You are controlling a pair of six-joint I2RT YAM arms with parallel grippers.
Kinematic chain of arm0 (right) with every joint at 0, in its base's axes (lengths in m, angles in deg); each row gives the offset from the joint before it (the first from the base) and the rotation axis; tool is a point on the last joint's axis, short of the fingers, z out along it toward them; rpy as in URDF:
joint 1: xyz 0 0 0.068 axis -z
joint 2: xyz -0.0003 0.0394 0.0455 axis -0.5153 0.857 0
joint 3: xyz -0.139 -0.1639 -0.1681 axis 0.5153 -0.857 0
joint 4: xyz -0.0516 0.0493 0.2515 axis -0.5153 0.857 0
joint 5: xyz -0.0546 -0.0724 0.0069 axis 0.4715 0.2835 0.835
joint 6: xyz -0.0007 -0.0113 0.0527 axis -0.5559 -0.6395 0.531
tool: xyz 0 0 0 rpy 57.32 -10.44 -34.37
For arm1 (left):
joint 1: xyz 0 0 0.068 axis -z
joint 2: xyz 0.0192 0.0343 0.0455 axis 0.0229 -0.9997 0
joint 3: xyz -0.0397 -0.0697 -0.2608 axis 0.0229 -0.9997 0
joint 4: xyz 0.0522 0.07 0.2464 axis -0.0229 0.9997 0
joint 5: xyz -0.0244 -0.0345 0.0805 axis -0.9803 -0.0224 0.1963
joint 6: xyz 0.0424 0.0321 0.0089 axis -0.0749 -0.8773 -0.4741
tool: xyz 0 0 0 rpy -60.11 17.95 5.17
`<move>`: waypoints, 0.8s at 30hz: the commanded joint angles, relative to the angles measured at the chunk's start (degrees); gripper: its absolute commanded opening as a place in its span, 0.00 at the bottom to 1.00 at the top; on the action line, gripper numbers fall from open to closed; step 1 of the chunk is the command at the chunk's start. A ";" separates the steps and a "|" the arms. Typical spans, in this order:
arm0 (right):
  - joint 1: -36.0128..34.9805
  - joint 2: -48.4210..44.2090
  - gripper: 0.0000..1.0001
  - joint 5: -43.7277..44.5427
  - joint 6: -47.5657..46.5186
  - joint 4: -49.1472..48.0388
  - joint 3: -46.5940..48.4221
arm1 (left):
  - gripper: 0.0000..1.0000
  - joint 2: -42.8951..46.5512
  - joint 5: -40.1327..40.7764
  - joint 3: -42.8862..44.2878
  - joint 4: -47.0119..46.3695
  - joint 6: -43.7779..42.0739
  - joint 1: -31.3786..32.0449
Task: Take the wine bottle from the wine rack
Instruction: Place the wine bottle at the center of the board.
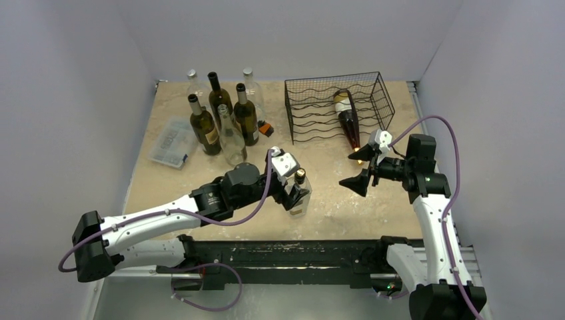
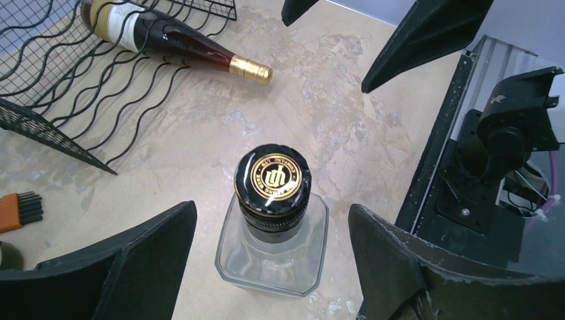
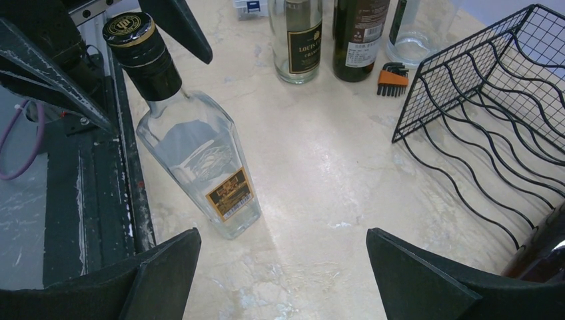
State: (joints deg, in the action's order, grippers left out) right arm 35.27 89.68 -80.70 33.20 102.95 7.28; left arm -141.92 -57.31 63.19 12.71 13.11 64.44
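Your right pincer, jaws spread, sits just short of the wine bottle, which lies in the wine rack with its neck pointing straight back at it. The left pincer (spread around a clear bottle) is farther off.

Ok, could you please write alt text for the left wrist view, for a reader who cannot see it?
Seen from above, a clear bottle with a black cap stands upright inside the open left gripper, untouched. Behind it, a wine bottle lies in the black wire rack, its gold neck poking out past the rack's edge.
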 commanded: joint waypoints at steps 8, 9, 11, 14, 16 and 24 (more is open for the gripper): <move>0.32 -0.12 0.99 -0.03 -1.19 1.20 0.15 | 0.66 -4.26 4.12 5.99 -2.79 -2.46 0.37; 0.32 -0.12 0.99 -0.03 -1.30 1.22 0.11 | 0.64 -4.33 4.20 6.07 -2.77 -2.33 0.33; 0.32 -0.12 0.99 0.02 -1.27 1.30 0.21 | 0.58 -4.40 4.23 6.10 -2.70 -2.15 0.32; 0.32 -0.12 0.99 0.06 -1.34 1.30 0.17 | 0.42 -4.23 4.38 6.21 -2.36 -1.97 0.32; 0.32 -0.12 0.99 0.06 -1.30 1.30 0.12 | 0.34 -3.99 4.61 6.28 -2.26 -1.95 0.32; 0.32 -0.03 0.99 0.24 -1.46 1.33 0.09 | 0.02 -1.79 10.64 6.06 -3.09 -2.41 0.32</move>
State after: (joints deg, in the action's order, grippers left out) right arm 35.27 89.78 -80.64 32.72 104.24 7.28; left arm -146.29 -52.00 66.71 12.60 11.62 64.77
